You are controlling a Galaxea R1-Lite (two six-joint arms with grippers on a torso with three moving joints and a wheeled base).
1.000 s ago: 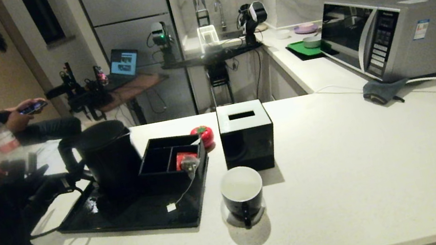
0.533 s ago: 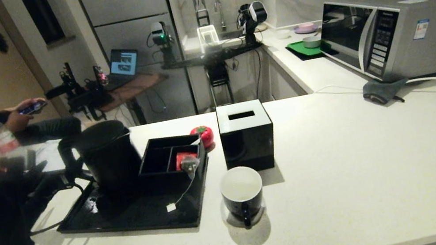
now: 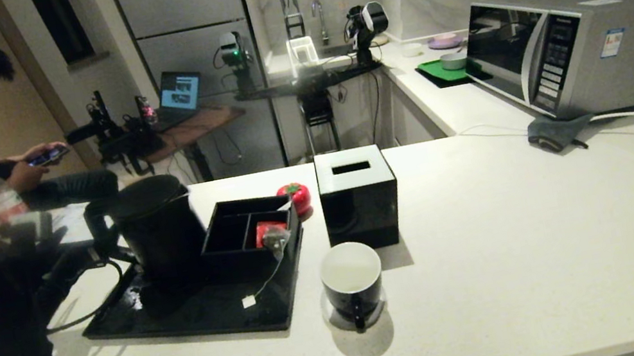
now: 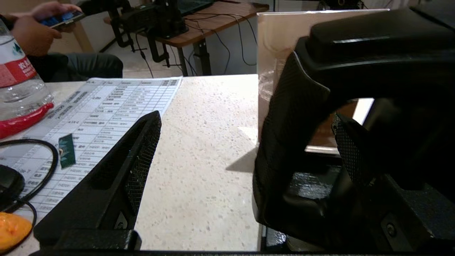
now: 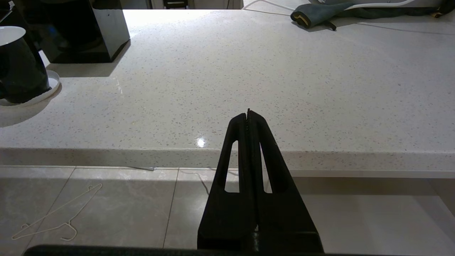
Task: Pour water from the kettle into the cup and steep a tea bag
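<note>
At the far left, the left gripper (image 3: 83,250) reaches level toward the kettle (image 3: 159,228), its mesh-textured fingers (image 4: 142,156) spread wide with the kettle's thick, matte loop handle (image 4: 284,142) standing between them; whether either pad touches it cannot be told. The kettle is a tall, dull-black cylinder with a round lid, standing at the 9 o'clock end of a flat glossy black tray (image 3: 185,315). At the tray's 2 o'clock corner sits a shallow black divided box (image 3: 247,224) with a red packet (image 3: 264,231) in one compartment. The tea bag (image 3: 277,238), a small greyish pouch, hangs over the box's near wall, and its thin string runs down to a tiny white square tag (image 3: 248,301) lying on the tray. Behind the box is a round red tomato-shaped object (image 3: 296,196). At 3 o'clock of the tray, the cup (image 3: 353,286) stands upright on a small white saucer on the speckled white countertop (image 3: 529,232): glossy black outside, white inside, handle toward the robot. Just beyond the cup is a square polished black tissue box (image 3: 358,195). The right gripper (image 5: 248,115) hangs above the counter's near edge, its slotted black fingers pressed together and empty.
</note>
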